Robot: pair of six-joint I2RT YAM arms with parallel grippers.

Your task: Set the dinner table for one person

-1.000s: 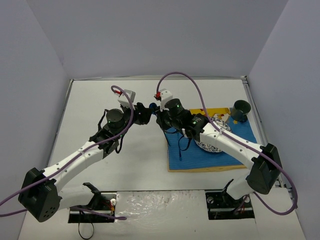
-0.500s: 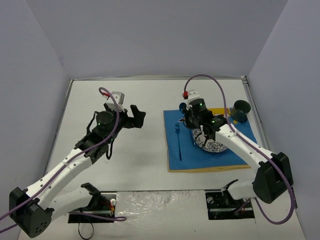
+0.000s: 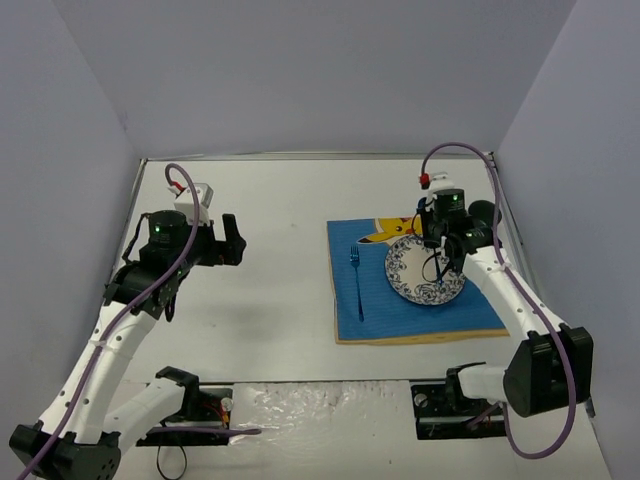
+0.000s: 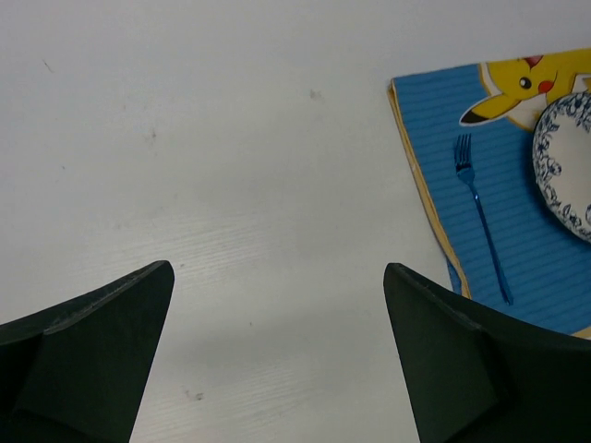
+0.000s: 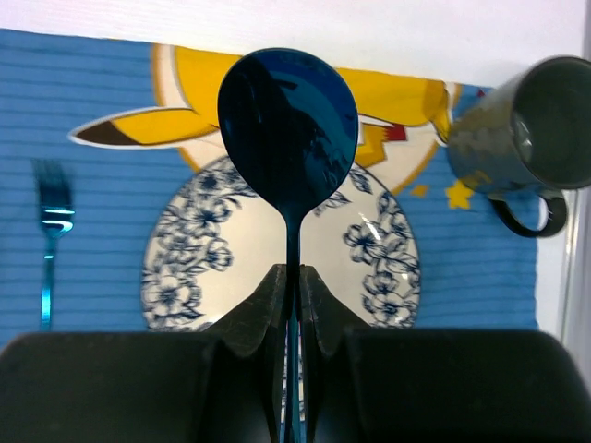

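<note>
Blue cartoon mat (image 3: 420, 320) on the white dinner table (image 3: 280, 200)

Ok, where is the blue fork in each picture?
Top external: the fork lies right of centre, on the left strip of the blue mat.
Left wrist: the fork is at upper right, on the mat.
Right wrist: the fork is at the left edge.
Shared landmark: the flowered plate, just right of the fork in every view.

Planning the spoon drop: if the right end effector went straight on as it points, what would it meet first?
Probably the patterned plate: the spoon clamped in the right end effector leads and points down over it. Depth is unclear, so the blue mat beyond is possible.
</note>
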